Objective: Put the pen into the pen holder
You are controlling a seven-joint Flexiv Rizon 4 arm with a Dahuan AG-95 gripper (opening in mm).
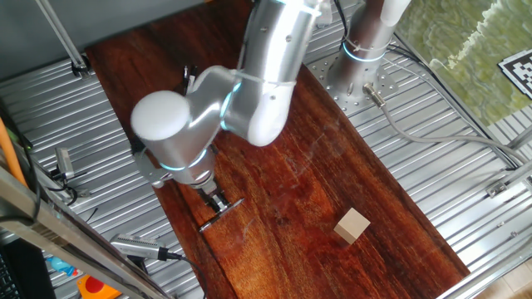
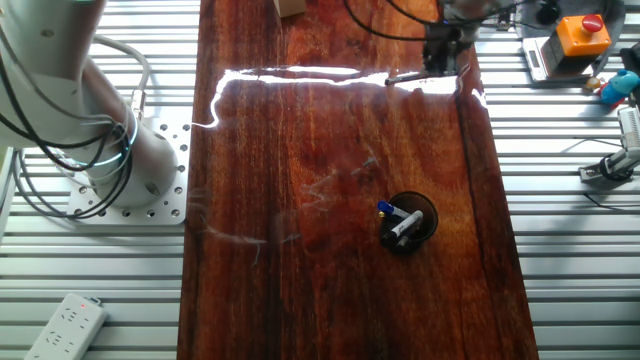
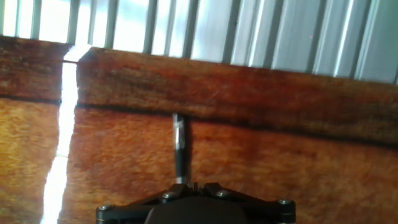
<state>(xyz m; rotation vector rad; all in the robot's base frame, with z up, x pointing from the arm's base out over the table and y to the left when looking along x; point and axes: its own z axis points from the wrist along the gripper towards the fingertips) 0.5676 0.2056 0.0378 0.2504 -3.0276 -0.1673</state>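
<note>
Pen [image 1: 221, 213]: slim, dark grey with a silvery sheen, held level just above the worktop [image 1: 316, 191] near its left edge in one fixed view. It sticks out to both sides of the end effector [image 1: 216, 202], slanting from lower left to upper right. In the hand view the pen [image 3: 179, 146] runs straight away from the camera, its near end lost under the black end effector body [image 3: 196, 208]; a faint reflection lies on the wood beside it. In the other fixed view the pen [image 2: 405, 76] shows as a short dark grey sliver at the far right of the worktop, in the glare band.

End effector: fingers pressed in on the pen, pinching it near its middle. The fingertips themselves are small and partly hidden by the wrist.

Holder [image 2: 407, 222]: short round black cup, upright on the worktop's right half in the other fixed view, well apart from the pen. Blue-tipped pens [image 2: 400, 220] lean inside it.

Block [image 1: 352, 225]: tan, on the wood toward the near right in one fixed view, well apart from the end effector.

Surroundings: ribbed metal decking [image 1: 432, 158] on both sides of the wooden worktop; arm base [image 2: 135, 165] bolted at left; a white power strip [image 2: 65, 325] at near left; an orange box with a red button [image 2: 583, 33] at far right.
</note>
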